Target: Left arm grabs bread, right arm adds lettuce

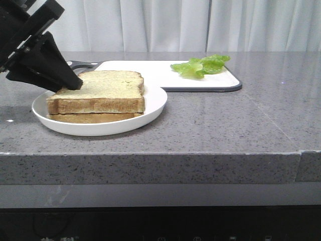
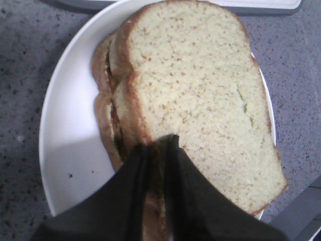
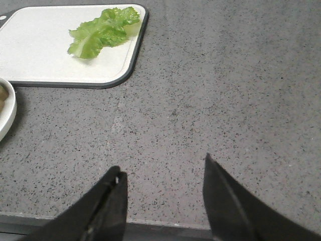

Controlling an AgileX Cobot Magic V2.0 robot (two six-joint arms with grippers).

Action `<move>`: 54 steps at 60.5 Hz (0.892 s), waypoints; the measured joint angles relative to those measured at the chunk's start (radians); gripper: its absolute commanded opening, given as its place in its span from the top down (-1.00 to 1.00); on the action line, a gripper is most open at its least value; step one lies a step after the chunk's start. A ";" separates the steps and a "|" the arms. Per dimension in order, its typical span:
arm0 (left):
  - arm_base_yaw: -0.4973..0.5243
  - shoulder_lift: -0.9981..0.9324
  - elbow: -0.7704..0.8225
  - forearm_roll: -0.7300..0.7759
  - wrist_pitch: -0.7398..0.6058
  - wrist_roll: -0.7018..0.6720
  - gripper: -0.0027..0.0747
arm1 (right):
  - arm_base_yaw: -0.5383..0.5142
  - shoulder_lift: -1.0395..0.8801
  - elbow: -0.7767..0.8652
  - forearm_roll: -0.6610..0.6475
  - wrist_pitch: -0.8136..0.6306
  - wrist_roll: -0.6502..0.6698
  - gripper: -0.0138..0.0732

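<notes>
The thick bread (image 1: 100, 93) lies on top of a thinner slice (image 1: 95, 117) on a white plate (image 1: 153, 111) at the left. My left gripper (image 1: 75, 84) comes in from the upper left and is shut on the bread's left edge. In the left wrist view the fingers (image 2: 159, 143) pinch the crust of the bread (image 2: 200, 90), which still rests flat. The green lettuce (image 1: 200, 65) lies on the white cutting board (image 1: 150, 73) behind. My right gripper (image 3: 163, 165) is open and empty over bare counter, well short of the lettuce (image 3: 103, 31); it is out of the front view.
The cutting board (image 3: 40, 45) has a dark rim and sits behind the plate (image 3: 6, 113). The grey speckled counter has a front edge close under my right gripper. A white curtain hangs at the back.
</notes>
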 measured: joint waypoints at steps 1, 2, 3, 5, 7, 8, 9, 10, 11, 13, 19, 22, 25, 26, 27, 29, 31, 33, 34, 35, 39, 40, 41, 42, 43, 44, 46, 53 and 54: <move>0.000 0.000 0.000 0.000 0.000 0.000 0.98 | 0.000 0.000 0.000 0.000 0.000 0.000 -0.17; 0.000 0.000 0.000 0.000 0.000 0.000 0.98 | 0.000 0.000 0.000 0.000 0.000 0.000 -0.17; 0.000 0.000 0.000 0.000 0.002 0.000 0.98 | 0.000 0.000 0.000 0.000 0.000 0.000 -0.17; 0.000 0.000 0.000 0.000 0.004 0.000 0.98 | 0.000 0.000 0.000 0.000 0.000 0.000 -0.17; 0.000 0.000 -0.002 0.000 0.006 0.000 0.98 | 0.000 0.000 0.000 0.000 0.000 0.000 -0.17; 0.000 0.000 -0.003 0.000 0.006 0.000 0.98 | 0.000 0.000 0.000 0.000 0.000 0.000 -0.17; 0.000 0.000 -0.005 0.000 0.008 0.000 0.98 | 0.000 0.000 0.000 0.000 0.000 0.000 -0.17; 0.000 0.000 -0.006 0.000 0.012 0.000 0.98 | 0.000 0.000 0.000 0.000 0.000 0.000 -0.17; 0.000 0.000 -0.008 0.000 0.015 0.000 0.98 | 0.000 0.000 0.000 0.000 0.000 0.000 -0.17; 0.000 0.000 -0.014 0.000 0.026 0.000 0.98 | 0.000 0.000 0.000 0.000 0.000 0.000 -0.17; 0.000 0.000 -0.045 0.002 0.058 0.000 0.98 | 0.000 0.000 0.000 0.000 0.000 0.000 -0.17; 0.000 -0.010 -0.060 0.002 0.073 0.000 0.98 | 0.000 0.000 0.000 0.000 0.000 0.000 -0.17; 0.000 -0.025 -0.076 0.002 0.081 0.000 0.98 | 0.000 0.000 0.000 0.000 0.000 0.000 -0.17; 0.000 -0.032 -0.080 0.002 0.081 0.000 0.98 | 0.000 0.000 0.000 0.000 0.000 0.000 -0.17; 0.000 -0.043 -0.086 0.002 0.084 0.000 0.98 | 0.000 0.000 0.000 0.000 0.000 0.000 -0.17; 0.000 -0.065 -0.092 0.002 0.088 0.000 0.98 | 0.000 0.000 0.000 0.000 0.000 0.000 -0.17; 0.000 -0.086 -0.096 0.002 0.090 0.000 0.98 | 0.000 0.000 0.000 0.000 0.000 0.000 -0.17; 0.000 -0.113 -0.098 0.002 0.092 0.000 0.98 | 0.000 0.000 0.000 0.000 0.000 0.000 -0.17; 0.000 -0.130 -0.098 0.002 0.093 0.000 0.98 | 0.000 0.000 0.000 0.002 0.000 0.000 -0.17; 0.000 -0.142 -0.100 0.002 0.096 0.000 0.98 | 0.000 0.000 0.000 0.003 0.000 0.000 -0.17; 0.000 -0.197 -0.100 0.002 0.105 0.000 0.98 | 0.000 0.000 0.000 0.012 0.000 0.000 -0.17; 0.000 -0.210 -0.100 0.002 0.105 0.000 0.98 | 0.000 0.000 0.000 0.012 0.000 0.000 -0.17; 0.000 -0.223 -0.098 0.002 0.105 0.000 0.98 | 0.000 0.000 0.000 0.015 0.000 0.000 -0.17; 0.000 -0.236 -0.098 0.002 0.105 0.000 0.98 | 0.000 0.000 0.000 0.017 0.000 0.000 -0.17; 0.000 -0.256 -0.094 0.002 0.105 0.000 0.98 | 0.000 0.000 0.000 0.019 0.000 0.000 -0.17; 0.000 -0.270 -0.092 0.002 0.107 0.000 0.98 | 0.000 0.000 0.000 0.021 0.000 0.000 -0.17; 0.000 -0.304 -0.085 0.002 0.107 0.000 0.98 | 0.000 0.000 0.000 0.023 0.000 0.000 -0.17; 0.000 -0.420 -0.040 0.008 0.108 0.000 0.98 | 0.000 0.006 0.000 0.027 0.000 -0.002 -0.17; 0.000 -0.434 -0.033 0.008 0.108 0.000 0.98 | 0.000 0.010 0.000 0.027 0.000 -0.004 -0.17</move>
